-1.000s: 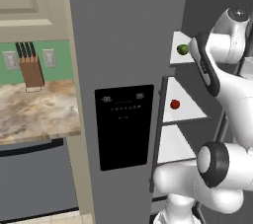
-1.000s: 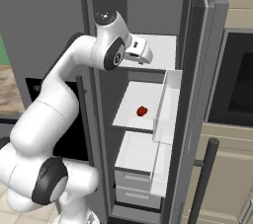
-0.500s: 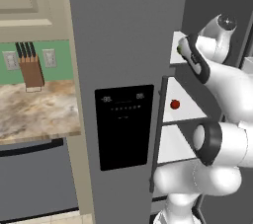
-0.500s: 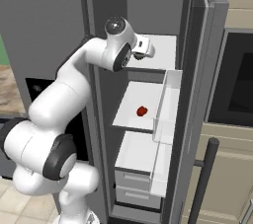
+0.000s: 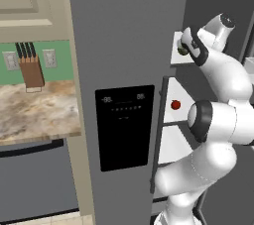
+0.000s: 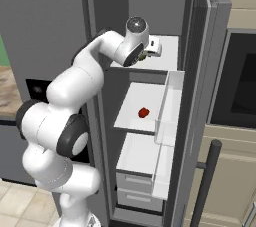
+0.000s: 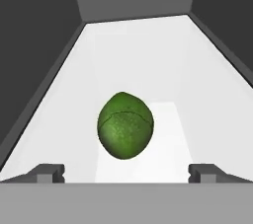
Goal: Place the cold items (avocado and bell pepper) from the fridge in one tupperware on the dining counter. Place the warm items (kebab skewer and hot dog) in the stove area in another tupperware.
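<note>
The fridge (image 5: 119,45) stands open, its white shelves showing. On the upper shelf (image 7: 168,70) lies the green avocado (image 7: 125,126), directly ahead of my gripper (image 7: 126,173). The fingertips (image 7: 47,172) stand wide apart on either side of it, a little short of it, and hold nothing. From the left base view the gripper (image 5: 187,46) reaches onto that shelf and partly hides the avocado (image 5: 182,50). One shelf lower sits the red bell pepper (image 5: 175,104), also seen from the right as the bell pepper (image 6: 143,113), with my gripper (image 6: 151,51) above it.
The fridge's open door (image 6: 200,96) with its white bins (image 6: 170,106) stands to the right of the shelves. Drawers (image 6: 135,191) fill the fridge's bottom. A wall oven (image 6: 240,86) lies further right. Left of the fridge, a knife block (image 5: 31,70) stands on a marbled counter (image 5: 34,115).
The arm has swung and pushed the hand further onto the upper shelf, closer to the avocado. The jaws have stayed wide apart. The bell pepper has not moved.
</note>
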